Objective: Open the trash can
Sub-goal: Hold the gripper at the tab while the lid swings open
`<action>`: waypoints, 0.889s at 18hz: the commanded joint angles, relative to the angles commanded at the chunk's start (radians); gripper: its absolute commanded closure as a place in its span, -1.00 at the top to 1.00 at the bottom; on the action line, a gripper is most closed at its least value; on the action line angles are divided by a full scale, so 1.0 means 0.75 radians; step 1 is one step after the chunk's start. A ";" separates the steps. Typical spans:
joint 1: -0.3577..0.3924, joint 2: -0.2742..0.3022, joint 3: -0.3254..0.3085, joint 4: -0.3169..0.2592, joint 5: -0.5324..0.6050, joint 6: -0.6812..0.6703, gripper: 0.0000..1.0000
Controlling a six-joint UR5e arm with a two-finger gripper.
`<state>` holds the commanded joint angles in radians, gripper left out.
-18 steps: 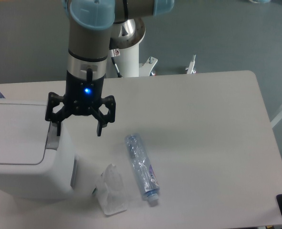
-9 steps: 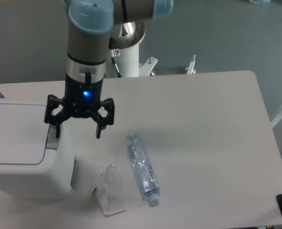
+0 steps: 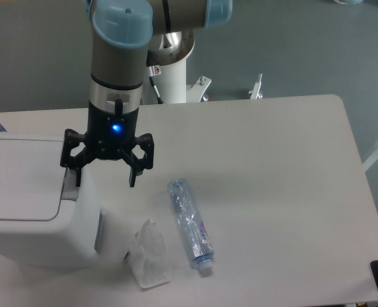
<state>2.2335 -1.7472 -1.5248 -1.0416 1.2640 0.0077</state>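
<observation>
The trash can [image 3: 29,217] is a big white boxy bin at the left edge of the table, its flat lid [image 3: 19,179] lying closed. A grey push tab [image 3: 69,187] sits on the lid's right edge. My gripper [image 3: 104,178] hangs open just above the bin's right side. Its left finger [image 3: 77,176] is over the grey tab; whether it touches the tab I cannot tell. The right finger [image 3: 132,176] is off the bin, above the table.
A clear plastic bottle [image 3: 190,224] lies on its side right of the bin. A crumpled clear plastic piece [image 3: 148,254] lies beside it, close to the bin's corner. The arm's white mounting post [image 3: 173,70] stands behind the table.
The gripper has hardly moved; its fingers stay spread. The lid has not moved.
</observation>
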 joint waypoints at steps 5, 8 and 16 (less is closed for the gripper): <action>0.000 -0.006 -0.002 0.000 0.002 -0.002 1.00; 0.000 -0.006 -0.002 0.000 0.002 -0.002 1.00; 0.002 0.000 0.051 0.012 0.002 0.016 1.00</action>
<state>2.2350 -1.7472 -1.4867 -1.0325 1.2655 0.0198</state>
